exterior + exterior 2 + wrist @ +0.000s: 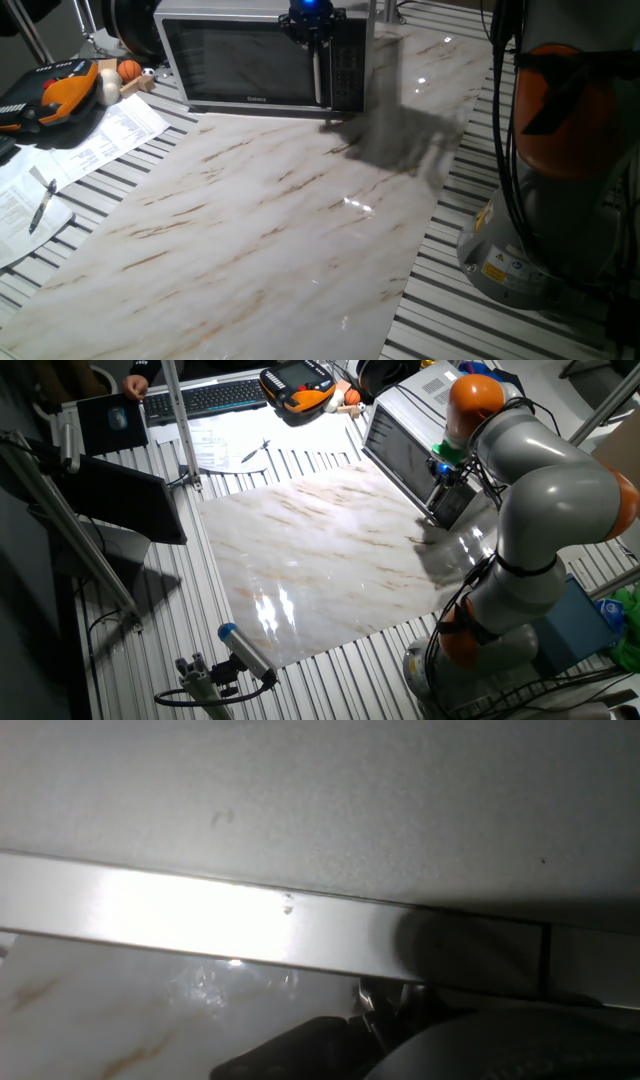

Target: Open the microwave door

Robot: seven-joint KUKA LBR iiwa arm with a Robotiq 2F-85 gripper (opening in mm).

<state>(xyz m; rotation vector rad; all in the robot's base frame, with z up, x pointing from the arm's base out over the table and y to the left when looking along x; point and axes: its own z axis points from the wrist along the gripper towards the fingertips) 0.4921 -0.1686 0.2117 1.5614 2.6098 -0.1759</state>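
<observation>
One fixed view: low and near over the marble tabletop (270,200), facing the microwave (262,60) front-on at the far edge. The other fixed view: high, farther back, looking down from the side, arm (540,490) on the right. Both share marble top and microwave (410,450). Hand view: pressed very close against a silver bar (blurred, barely readable), marble beneath.

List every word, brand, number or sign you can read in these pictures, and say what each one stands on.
Brand mark on the microwave door: "Galanz".
Keypad labels: blurred.
Printed papers: text unreadable.
Yellow warning stickers on the robot base: symbols only, words illegible.
Hand view: no text.
</observation>
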